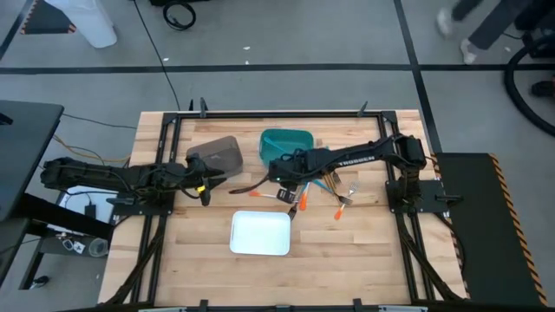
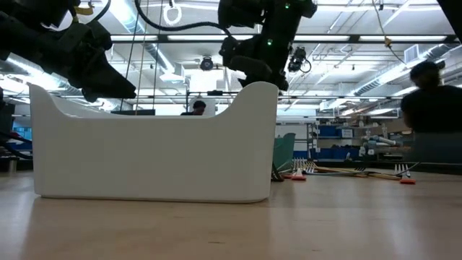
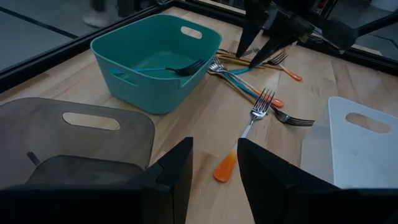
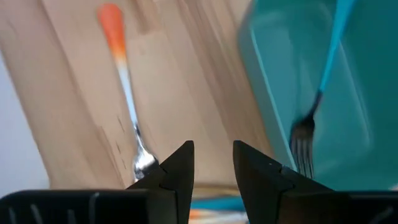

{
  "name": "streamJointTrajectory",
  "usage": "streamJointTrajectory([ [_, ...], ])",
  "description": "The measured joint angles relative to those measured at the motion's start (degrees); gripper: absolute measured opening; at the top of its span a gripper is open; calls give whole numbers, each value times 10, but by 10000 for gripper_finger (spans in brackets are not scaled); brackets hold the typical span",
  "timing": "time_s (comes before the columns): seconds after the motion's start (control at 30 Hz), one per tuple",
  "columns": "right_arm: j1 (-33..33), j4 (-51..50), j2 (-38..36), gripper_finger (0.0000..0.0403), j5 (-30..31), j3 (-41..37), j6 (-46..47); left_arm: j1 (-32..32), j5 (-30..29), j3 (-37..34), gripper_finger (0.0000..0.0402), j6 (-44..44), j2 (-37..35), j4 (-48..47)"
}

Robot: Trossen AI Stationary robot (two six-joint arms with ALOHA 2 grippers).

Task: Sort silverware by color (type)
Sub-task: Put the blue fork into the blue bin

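1. I have the right gripper [image 1: 287,192] out over the middle of the table, just near-side of the teal bin [image 1: 288,146], hanging above the left end of the loose silverware [image 1: 325,192]. Its jaws stand parted with nothing between them; the wrist view looks down through the gap at bare wood.

2. The pile lies right of centre, between the teal bin and the white tray [image 1: 260,233]. One orange-handled fork [image 3: 244,139] has strayed nearer the tray. A teal-handled fork [image 3: 163,70] already rests inside the teal bin.

3. I judge the step in hand to be picking the next piece. That lone orange fork looks the cleanest target — it touches little else, while the rest overlap and cross.

4. To do it well I would line the jaws across the handle, not along it, and come straight down so both fingers straddle the slim shaft.

5. The risk is nudging the crossed forks beside it, so I would keep clear of the tangle.

6. The left gripper [image 1: 206,187] waits on the left, just near-side of the grey bin [image 1: 217,154], jaws also apart and empty — I would leave it parked.
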Motion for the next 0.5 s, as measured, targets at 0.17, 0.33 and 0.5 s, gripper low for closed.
streamJointTrajectory([
  [0.17, 12, -40, 0, 122, 7, 0, 29, 0, 0, 0, 134, 0, 0, 0],
  [0.33, 17, -88, 0, 112, 5, 0, 70, 0, 0, 0, 134, 0, 0, 0],
  [0.5, 19, -101, -1, 100, 1, -24, 107, 0, 0, 0, 134, 0, 0, -1],
])
